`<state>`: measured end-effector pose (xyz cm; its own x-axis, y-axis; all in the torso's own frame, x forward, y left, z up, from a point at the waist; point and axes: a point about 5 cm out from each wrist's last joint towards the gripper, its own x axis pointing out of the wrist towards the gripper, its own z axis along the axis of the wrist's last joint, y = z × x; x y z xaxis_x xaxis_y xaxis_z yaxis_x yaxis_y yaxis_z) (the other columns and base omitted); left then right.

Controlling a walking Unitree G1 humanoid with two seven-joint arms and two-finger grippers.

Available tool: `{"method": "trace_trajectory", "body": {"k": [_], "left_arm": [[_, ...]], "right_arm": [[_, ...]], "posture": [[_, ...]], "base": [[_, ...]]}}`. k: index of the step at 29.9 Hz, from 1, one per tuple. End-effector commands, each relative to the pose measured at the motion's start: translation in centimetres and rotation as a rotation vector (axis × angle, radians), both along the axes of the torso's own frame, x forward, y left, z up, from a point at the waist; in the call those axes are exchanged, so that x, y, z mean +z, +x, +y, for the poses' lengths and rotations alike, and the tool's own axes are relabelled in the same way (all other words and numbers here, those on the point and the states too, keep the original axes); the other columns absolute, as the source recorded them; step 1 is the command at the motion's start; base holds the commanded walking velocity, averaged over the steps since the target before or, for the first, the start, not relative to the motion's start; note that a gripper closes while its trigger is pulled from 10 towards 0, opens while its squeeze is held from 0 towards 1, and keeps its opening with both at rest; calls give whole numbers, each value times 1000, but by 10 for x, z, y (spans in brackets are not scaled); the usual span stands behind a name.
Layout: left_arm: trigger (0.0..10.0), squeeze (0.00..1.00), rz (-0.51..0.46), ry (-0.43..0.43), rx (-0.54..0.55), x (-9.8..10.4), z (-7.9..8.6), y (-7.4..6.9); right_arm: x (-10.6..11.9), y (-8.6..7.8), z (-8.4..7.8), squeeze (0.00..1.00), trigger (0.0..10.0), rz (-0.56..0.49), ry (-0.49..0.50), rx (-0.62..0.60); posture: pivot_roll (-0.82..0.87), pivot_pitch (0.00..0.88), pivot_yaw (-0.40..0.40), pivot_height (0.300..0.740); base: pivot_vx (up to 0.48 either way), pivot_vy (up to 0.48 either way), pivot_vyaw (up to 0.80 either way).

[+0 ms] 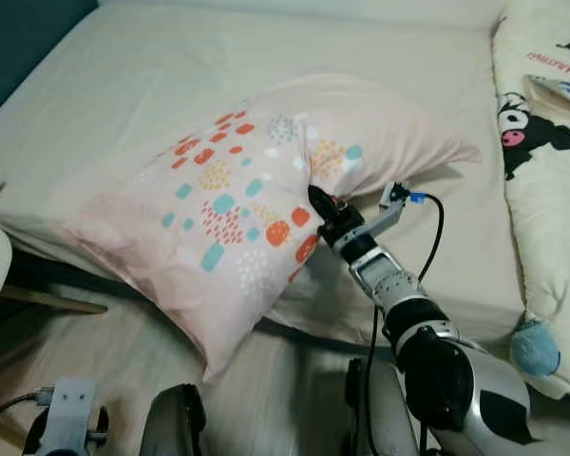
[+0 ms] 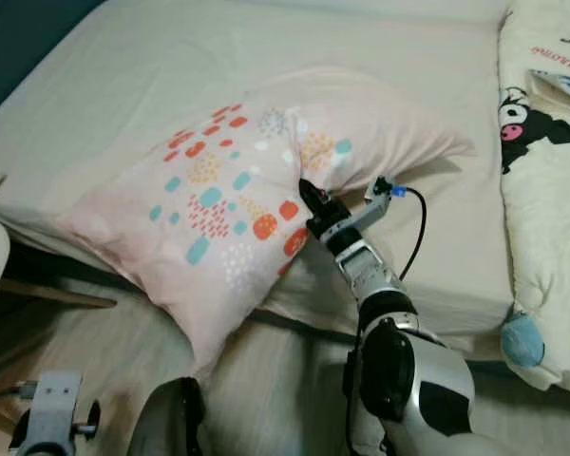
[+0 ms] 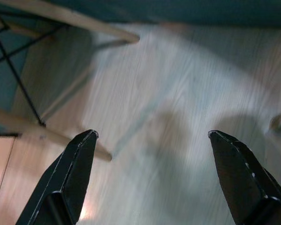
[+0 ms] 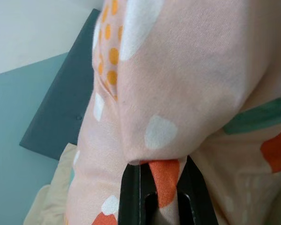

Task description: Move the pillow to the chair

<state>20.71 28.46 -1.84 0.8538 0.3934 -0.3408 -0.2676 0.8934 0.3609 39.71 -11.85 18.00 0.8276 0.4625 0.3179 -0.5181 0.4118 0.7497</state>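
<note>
Both head views look forward and down over the bed's (image 1: 152, 85) near edge, sharing the pillow (image 1: 237, 199) and quilt (image 2: 551, 190). The right wrist view sits close against the pillow; the left wrist view faces the floor (image 3: 178, 117).

Only readable-looking print: red script lettering on cream cartoon-print blanket (image 1: 541, 142) at bed's right side, seen in both eye views. Line ran along blanket's upper edge, beside black-and-pink cartoon character face; letters too small and cut by frame edge to make out words. Pink pillow (image 1: 237, 204) bore coloured dots and dashes only, no lettering. No legible labels, brands or numbers on robot arms in any view.
</note>
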Motion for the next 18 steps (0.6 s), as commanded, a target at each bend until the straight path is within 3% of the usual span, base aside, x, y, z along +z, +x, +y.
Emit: {"method": "trace_trajectory", "body": {"k": [1,3,5,9,12,16,18], "left_arm": [[10000,0,55,-15,47,-7,4,-6],[10000,0,32,-49,72,-1,2,11],[10000,0,29,-64,85,1,2,15],[10000,0,-9,-82,118,17,7,39],[10000,0,14,-80,125,20,8,44],[10000,0,30,-87,132,23,7,52],[10000,0,60,-99,125,17,1,49]], "right_arm": [[13,0,5,0,0,-79,-42,55],[22,-1,3,0,0,-162,-27,73],[24,-2,2,0,0,-180,-22,77],[39,-5,2,0,0,-264,29,84],[47,-6,3,0,0,-302,35,88],[68,-10,4,0,0,-395,23,107],[74,-11,3,0,0,-412,18,105]], "posture": [[-30,161,22,471],[-39,131,25,476],[-41,124,25,480],[-60,61,53,500],[-76,41,62,510],[-93,14,63,525],[-103,1,69,535]], "base": [[0,0,0],[0,0,0],[0,0,0],[0,0,0],[-80,0,0],[-476,0,0],[0,0,0]]}}
